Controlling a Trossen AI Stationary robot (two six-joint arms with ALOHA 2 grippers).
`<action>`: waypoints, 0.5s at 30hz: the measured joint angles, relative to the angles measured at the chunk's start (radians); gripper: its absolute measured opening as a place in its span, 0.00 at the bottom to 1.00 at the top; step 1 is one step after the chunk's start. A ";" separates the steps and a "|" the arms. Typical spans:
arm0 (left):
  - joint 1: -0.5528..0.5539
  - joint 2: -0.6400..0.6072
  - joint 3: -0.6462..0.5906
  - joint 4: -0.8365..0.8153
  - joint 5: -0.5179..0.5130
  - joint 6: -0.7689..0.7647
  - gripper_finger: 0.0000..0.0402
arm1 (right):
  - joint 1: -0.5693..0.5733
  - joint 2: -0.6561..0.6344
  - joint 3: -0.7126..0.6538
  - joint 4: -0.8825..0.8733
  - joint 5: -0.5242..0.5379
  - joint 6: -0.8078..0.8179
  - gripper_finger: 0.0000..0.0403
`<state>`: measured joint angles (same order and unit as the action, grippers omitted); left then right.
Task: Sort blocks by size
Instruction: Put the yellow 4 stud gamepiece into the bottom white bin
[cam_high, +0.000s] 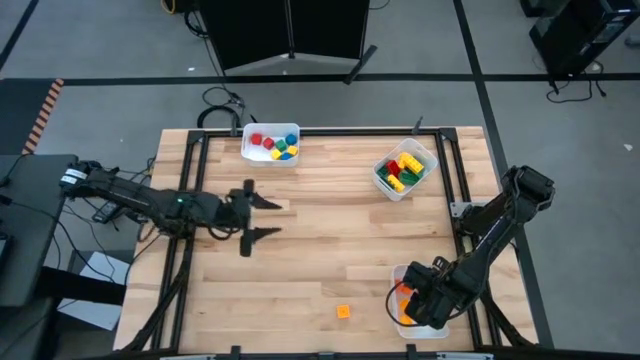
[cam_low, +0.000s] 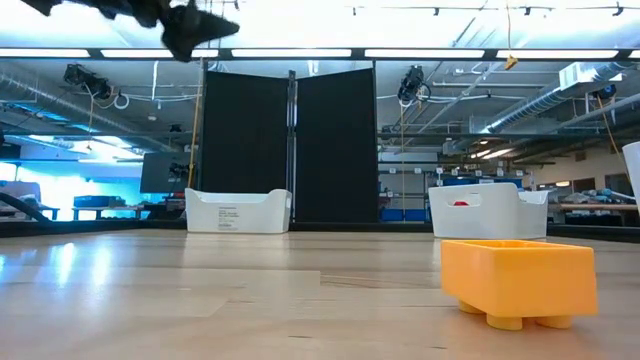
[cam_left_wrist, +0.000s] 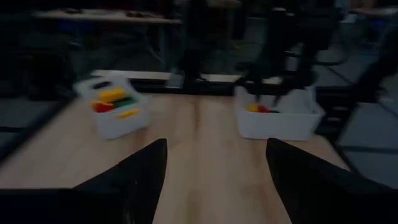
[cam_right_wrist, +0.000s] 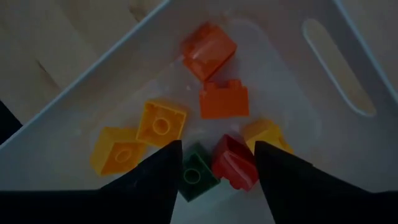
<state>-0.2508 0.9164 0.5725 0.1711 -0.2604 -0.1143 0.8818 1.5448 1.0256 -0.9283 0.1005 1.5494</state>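
Orange block (cam_low: 517, 281) near the low camera, fully in view, both grippers (cam_high: 249, 212) (cam_high: 411, 296) spread, right bin's (cam_high: 400, 274) blocks mostly hidden.

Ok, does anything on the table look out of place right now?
Yes: one orange block lies alone on the bare table, outside all three bins. The other blocks visible sit inside bins, including those below the right gripper in the near bin.

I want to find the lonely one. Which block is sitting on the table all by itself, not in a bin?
The small orange block on the wooden table's near edge. Every other block lies inside one of the three white bins.
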 joint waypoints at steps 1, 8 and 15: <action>0.000 -0.029 -0.008 -0.019 -0.029 0.010 0.70 | 0.000 0.000 0.000 0.000 0.000 0.000 0.53; 0.020 -0.280 -0.197 0.014 -0.034 -0.017 0.70 | 0.000 0.000 0.000 0.007 0.003 0.003 0.57; 0.093 -0.538 -0.402 0.112 0.147 -0.055 0.70 | -0.001 0.000 0.000 0.015 0.003 0.003 0.60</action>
<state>-0.1575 0.3788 0.1709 0.2826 -0.1137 -0.1689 0.8812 1.5452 1.0252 -0.9136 0.1032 1.5524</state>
